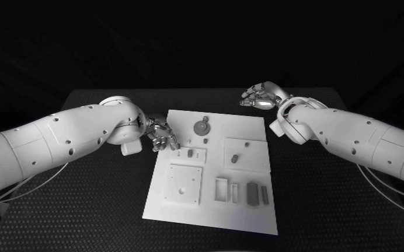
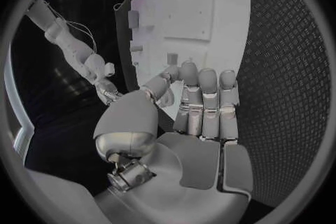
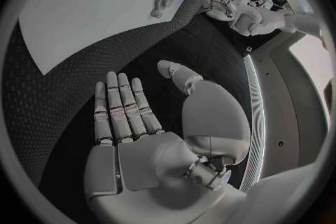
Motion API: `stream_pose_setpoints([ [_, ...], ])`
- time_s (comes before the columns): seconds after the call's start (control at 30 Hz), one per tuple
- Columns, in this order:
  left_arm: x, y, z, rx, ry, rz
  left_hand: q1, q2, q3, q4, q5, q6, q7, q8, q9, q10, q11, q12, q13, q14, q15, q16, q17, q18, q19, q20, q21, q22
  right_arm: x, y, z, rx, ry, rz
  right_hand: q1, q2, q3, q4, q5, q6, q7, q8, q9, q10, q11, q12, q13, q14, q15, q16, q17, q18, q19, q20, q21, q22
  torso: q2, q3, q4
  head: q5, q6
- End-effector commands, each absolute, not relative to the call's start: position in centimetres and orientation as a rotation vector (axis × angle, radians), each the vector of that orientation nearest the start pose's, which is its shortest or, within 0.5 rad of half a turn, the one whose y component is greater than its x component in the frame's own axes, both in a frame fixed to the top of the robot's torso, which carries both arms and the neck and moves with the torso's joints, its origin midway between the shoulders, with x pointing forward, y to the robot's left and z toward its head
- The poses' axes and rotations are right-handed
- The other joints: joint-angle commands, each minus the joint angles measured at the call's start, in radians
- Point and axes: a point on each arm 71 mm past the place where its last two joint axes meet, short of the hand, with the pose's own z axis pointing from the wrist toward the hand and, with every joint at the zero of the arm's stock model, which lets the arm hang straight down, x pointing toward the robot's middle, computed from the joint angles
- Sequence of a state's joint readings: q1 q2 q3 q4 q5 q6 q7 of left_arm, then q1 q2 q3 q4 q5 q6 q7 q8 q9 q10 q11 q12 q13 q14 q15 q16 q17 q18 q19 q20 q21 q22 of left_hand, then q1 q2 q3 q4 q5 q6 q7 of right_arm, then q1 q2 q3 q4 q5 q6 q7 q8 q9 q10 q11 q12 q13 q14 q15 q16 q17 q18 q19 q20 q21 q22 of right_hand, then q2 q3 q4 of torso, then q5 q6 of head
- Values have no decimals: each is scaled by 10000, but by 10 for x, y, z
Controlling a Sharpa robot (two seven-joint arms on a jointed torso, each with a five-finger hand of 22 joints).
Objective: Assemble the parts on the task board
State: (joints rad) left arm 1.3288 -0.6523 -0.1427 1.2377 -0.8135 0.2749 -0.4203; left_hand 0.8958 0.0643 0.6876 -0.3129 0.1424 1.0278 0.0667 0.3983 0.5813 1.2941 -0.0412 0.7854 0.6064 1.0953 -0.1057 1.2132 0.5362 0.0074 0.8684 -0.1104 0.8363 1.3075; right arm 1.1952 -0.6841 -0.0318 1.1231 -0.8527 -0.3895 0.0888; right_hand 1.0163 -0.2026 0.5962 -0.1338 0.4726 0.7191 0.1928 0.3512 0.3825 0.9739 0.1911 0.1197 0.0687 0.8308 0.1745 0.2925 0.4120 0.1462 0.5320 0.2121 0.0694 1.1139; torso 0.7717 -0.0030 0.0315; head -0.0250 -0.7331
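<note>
The left hand (image 1: 160,135), fingers mostly closed, likely on a small part, is hovering at the task board (image 1: 253,125) edge (beside small parts (image 1: 190,153)); a careless reach risks knocking them, while the right hand (image 1: 261,95) is waiting, fingers spread.

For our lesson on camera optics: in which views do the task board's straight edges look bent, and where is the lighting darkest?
Both wrist views bow the task board edges, fisheye style, behind the left hand and right hand; the head view keeps them straight, with its background darkest beyond the table.

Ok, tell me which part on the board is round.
The disc at the board's far end, between the two hands. It alone is round; the other parts are blocks or small pegs.
</note>
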Motion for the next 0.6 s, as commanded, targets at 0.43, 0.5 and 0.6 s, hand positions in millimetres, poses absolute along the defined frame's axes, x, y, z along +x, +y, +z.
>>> stream_pose_setpoints([
  [0.43,533,178,-211,-1289,25057,-4447,-1038,119,751,208,1974,414,-241,529,1172,206,-221,584,269,148,-241,585,185,-14,-9,-1100,466,232,555,-246,-205,4577,16145,8124,20,19,28,-46,112,-76,320,50,-20,81,-3,-75,4,-7,61,-27,-18,-183,-71,-8,-34,31,-2,9,4,19,-28],
  [0.5,533,177,-211,-1027,25052,-4299,-1196,162,852,194,2046,462,-265,565,1243,224,-240,671,305,158,-253,669,209,-19,-26,-1109,501,231,555,-246,-205,4578,16143,8123,23,18,30,-48,116,-76,320,50,-20,82,-3,-76,4,-7,61,-27,-19,-183,-72,-8,-34,32,-1,8,4,24,-29],
  [0.6,533,175,-210,-855,25114,-4226,-1402,88,1147,195,2215,551,-319,630,1406,259,-291,866,378,179,-280,857,258,-10,-16,-1145,603,232,555,-246,-205,4578,16142,8122,31,20,36,-54,129,-76,320,51,-21,83,-3,-78,4,-8,61,-26,-20,-184,-73,-9,-35,34,-2,5,2,30,-27],
])
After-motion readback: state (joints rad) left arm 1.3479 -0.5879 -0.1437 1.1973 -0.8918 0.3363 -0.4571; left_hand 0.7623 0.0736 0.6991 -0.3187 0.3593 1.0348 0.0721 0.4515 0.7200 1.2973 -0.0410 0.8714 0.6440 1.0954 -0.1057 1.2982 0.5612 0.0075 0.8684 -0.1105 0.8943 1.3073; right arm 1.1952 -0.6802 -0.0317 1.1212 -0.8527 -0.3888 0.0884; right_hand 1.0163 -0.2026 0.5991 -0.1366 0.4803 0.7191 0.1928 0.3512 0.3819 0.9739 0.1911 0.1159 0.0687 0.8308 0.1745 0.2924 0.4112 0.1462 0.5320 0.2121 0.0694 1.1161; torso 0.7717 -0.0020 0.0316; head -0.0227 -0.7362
